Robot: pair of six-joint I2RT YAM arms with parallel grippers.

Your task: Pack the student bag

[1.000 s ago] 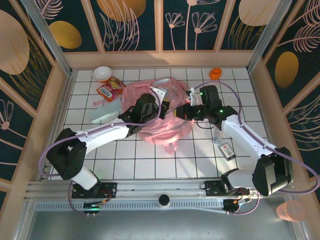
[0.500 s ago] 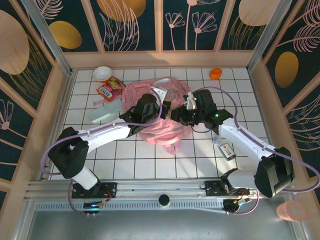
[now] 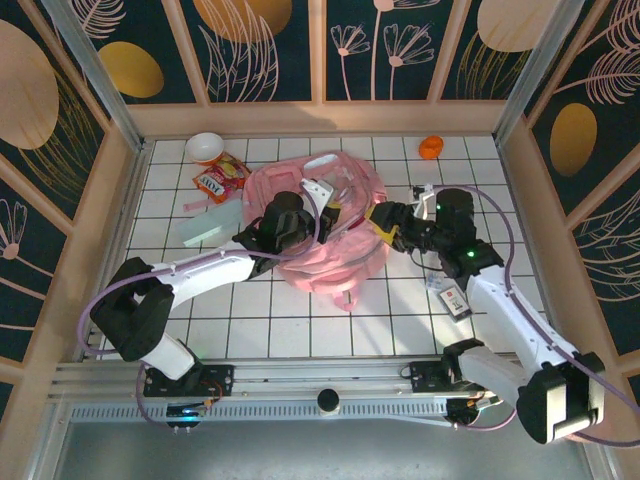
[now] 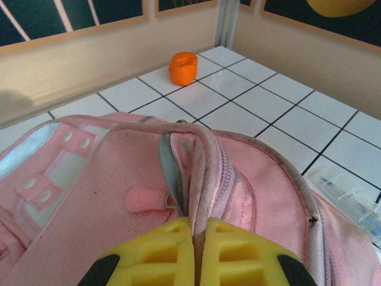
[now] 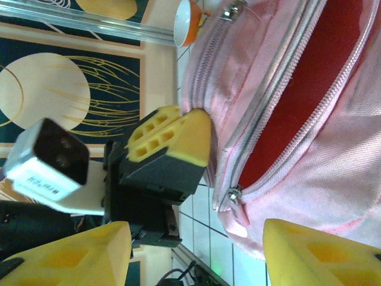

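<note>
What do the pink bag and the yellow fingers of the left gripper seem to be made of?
The student bag: soft matte woven cloth; it creases and folds. The fingers of the left gripper: likely matte moulded plastic or rubber, with hollow square cells.

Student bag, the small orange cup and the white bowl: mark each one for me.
student bag (image 3: 335, 262): top external view, on its lower pink fabric.
small orange cup (image 4: 183, 67): left wrist view, on its side wall.
white bowl (image 3: 205, 147): top external view, on its inside.
</note>
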